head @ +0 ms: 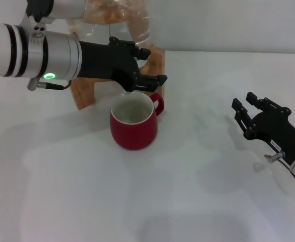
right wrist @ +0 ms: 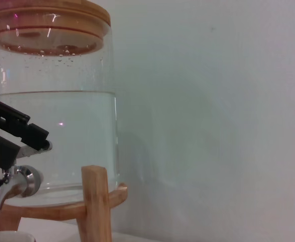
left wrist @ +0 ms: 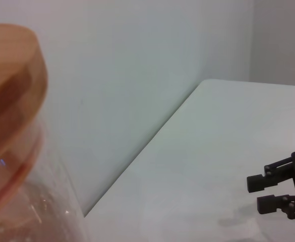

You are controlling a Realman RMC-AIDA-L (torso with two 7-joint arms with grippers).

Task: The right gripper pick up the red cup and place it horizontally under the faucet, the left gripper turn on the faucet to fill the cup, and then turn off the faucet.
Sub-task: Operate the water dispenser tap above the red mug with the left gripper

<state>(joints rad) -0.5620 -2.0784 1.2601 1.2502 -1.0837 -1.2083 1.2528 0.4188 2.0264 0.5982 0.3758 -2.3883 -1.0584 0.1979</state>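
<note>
The red cup [head: 133, 124] stood under the faucet [right wrist: 8, 185], the left gripper [head: 146, 70] open at its lever, filling seemingly underway; next, shutting off; right gripper [head: 250, 112] idle, jaws wide

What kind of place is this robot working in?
Probably a lab or test bench, not a real kitchen: a bare white table against a plain wall, holding only a glass dispenser on a wooden stand and a red cup.
</note>
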